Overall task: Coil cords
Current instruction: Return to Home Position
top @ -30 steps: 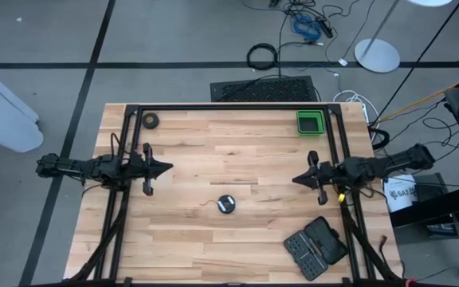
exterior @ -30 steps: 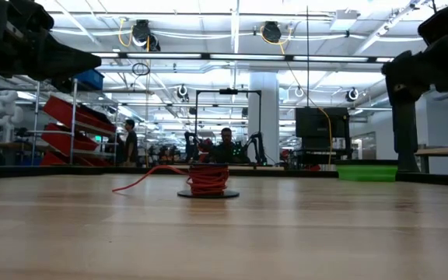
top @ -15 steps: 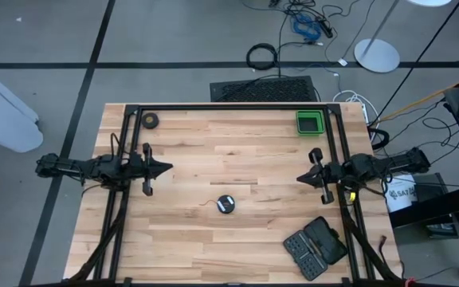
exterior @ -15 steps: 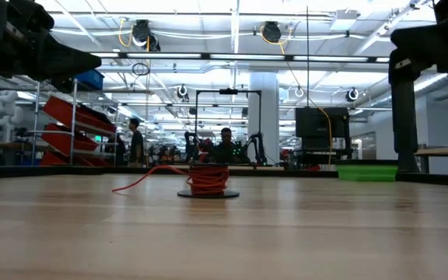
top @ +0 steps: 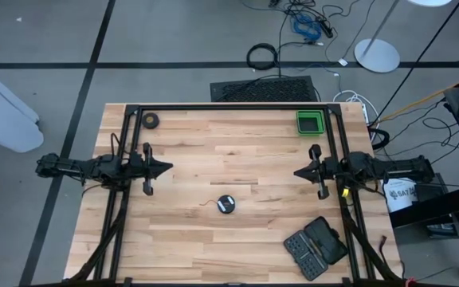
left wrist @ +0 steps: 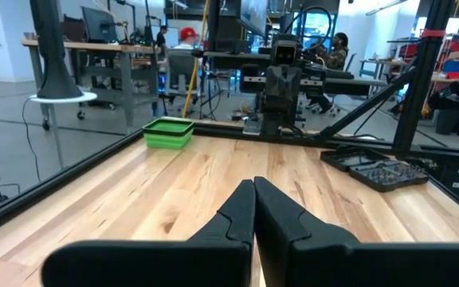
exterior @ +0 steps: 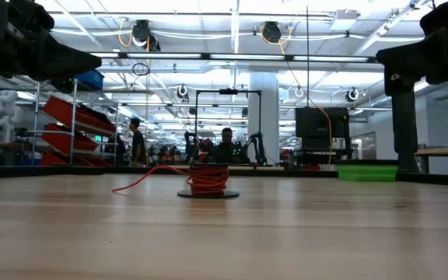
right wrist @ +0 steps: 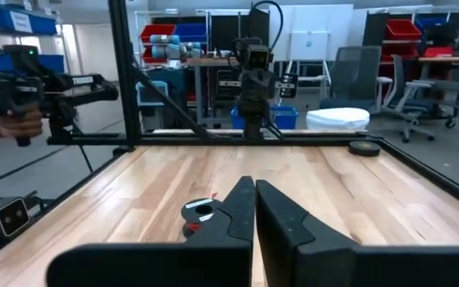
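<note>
The cords are lying coiled at mid worktop, untouched. Left hand and right hand are being held over opposite sides, fingers pressed together.

1. A green tray was seen on the wooden table, at the high view's upper right corner.
2. A small dark tape roll was laid at the upper left corner.
3. An open dark bit case was set askew near the lower right edge.
4. A thick black cable loop was left on the floor beyond the table.
5. A person was seen standing in the room behind.
</note>
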`<action>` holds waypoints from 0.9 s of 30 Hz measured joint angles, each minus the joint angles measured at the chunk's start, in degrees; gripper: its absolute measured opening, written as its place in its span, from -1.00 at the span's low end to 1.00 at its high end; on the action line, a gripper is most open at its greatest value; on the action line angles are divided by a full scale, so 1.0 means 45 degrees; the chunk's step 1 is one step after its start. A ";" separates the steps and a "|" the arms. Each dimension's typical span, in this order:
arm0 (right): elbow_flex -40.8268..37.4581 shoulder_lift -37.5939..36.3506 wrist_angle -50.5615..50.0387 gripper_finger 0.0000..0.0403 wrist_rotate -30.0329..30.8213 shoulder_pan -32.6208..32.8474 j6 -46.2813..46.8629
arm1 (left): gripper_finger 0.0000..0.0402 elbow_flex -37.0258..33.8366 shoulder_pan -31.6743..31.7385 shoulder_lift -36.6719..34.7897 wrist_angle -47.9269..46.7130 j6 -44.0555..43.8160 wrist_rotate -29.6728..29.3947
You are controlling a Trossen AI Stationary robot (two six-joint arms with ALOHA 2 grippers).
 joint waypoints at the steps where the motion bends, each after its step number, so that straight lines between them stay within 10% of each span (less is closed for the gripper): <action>1: 0.0000 0.0000 -0.0007 -1.00 -0.0003 -0.0044 0.0033 | -0.95 0.0000 0.0000 0.0000 0.0000 0.0000 0.0000; 27: 0.0000 0.0589 -0.0455 -1.00 0.0054 -0.0044 0.0134 | -0.94 0.0000 -0.0005 0.0034 -0.0165 0.0630 0.1413</action>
